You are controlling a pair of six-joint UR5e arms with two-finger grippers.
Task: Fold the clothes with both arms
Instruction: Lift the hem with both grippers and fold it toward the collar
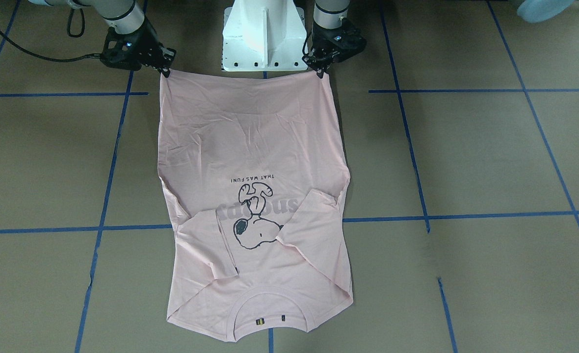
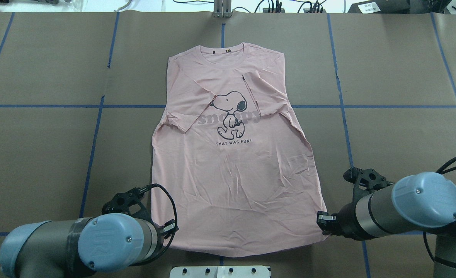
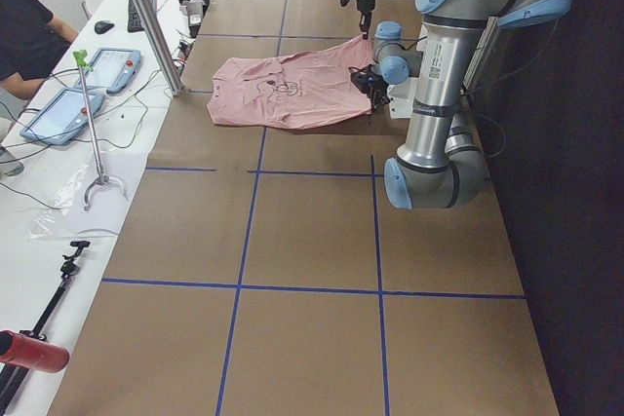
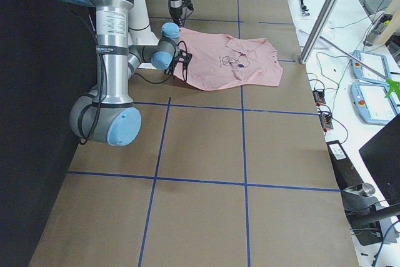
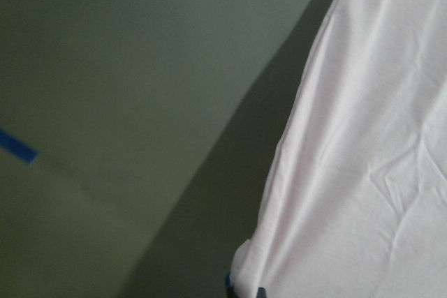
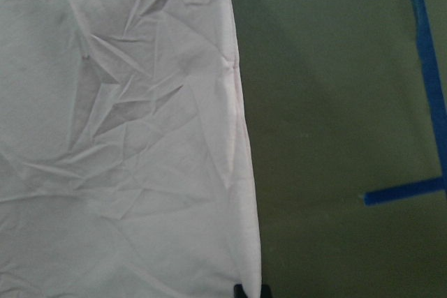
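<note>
T-shirt's collar end on desk (image 1: 466, 157), hem end lifted, print up, both sleeves folded in over chest, collar on the side away from robot. Left claw (image 1: 322, 72) clamped on one hem corner, right claw (image 1: 165, 71) on the other. White base (image 1: 262, 34) just behind hem, between claws. Blue tape lines (image 1: 466, 215) run under shirt.

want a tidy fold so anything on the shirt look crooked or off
Nothing damaged, but the T-shirt sleeves are folded in unevenly: the right sleeve lies steeper than the left sleeve, and the lower body is creased.
</note>
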